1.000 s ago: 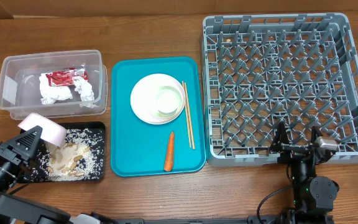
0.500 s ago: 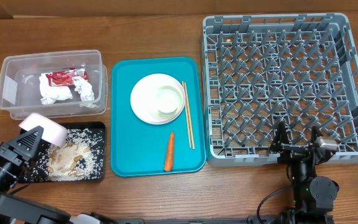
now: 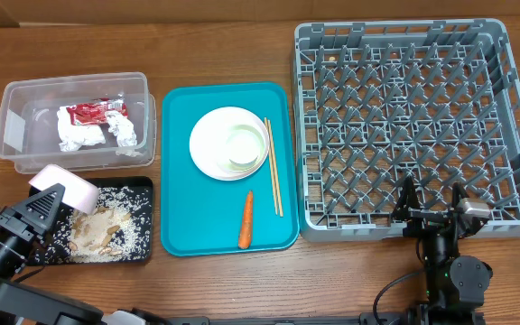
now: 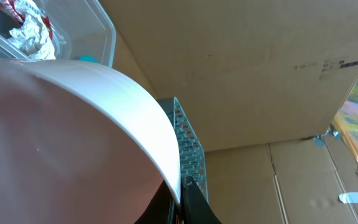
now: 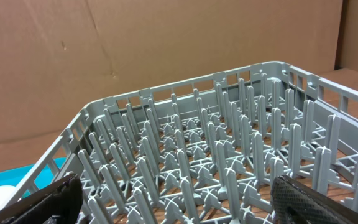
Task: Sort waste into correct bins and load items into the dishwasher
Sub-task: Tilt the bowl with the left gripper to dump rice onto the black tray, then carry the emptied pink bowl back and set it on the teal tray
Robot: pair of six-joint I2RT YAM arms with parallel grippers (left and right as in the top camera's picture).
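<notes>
A: The left gripper point(image 3: 55, 195) is clamped on the pink bowl point(image 3: 69, 183), tilted over the black tray point(image 3: 148, 221). The right gripper point(image 3: 431, 206) gapes empty beside the grey rack point(image 3: 513, 54).
B: Swing away carelessly and any clinging grains could scatter onto the surface point(image 3: 242, 280).

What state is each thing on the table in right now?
left gripper: shut on pink bowl
pink bowl: held tilted over black tray
right gripper: open, empty
clear tub: holds napkins and wrapper
black tray: holds rice and scraps
teal tray: holds white plate, chopsticks, carrot
dish rack: no dishes loaded
</notes>
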